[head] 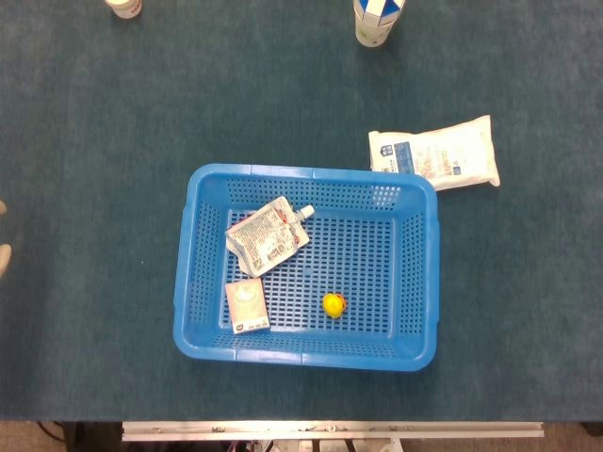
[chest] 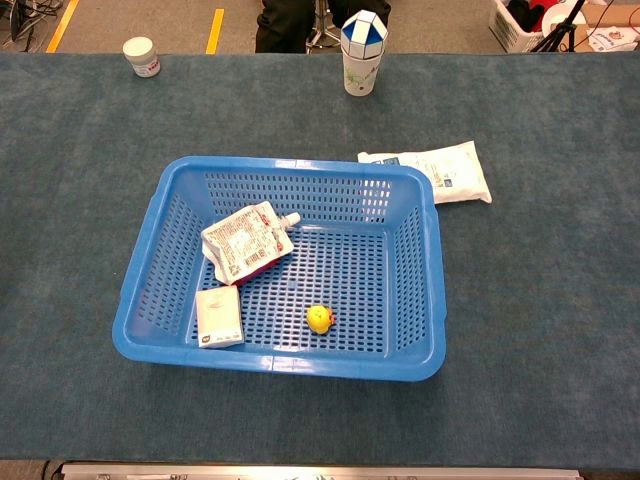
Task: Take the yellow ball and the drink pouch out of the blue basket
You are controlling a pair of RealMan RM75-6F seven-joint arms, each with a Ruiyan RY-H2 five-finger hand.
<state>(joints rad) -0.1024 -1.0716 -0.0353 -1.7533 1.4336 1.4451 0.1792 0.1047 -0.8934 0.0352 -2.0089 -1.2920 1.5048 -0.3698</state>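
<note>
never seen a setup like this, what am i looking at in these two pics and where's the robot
Both pictures come from the robot's own cameras: one on its head looking straight down, one on its chest looking across the table. Its arms are almost out of frame; only pale fingertips peek in at the head view's left edge, probably its left hand. Nothing is held. On the table sits a blue basket holding a drink pouch, a yellow ball and a small white packet. Outside it lie a white bag, a cup and a small jar.
</note>
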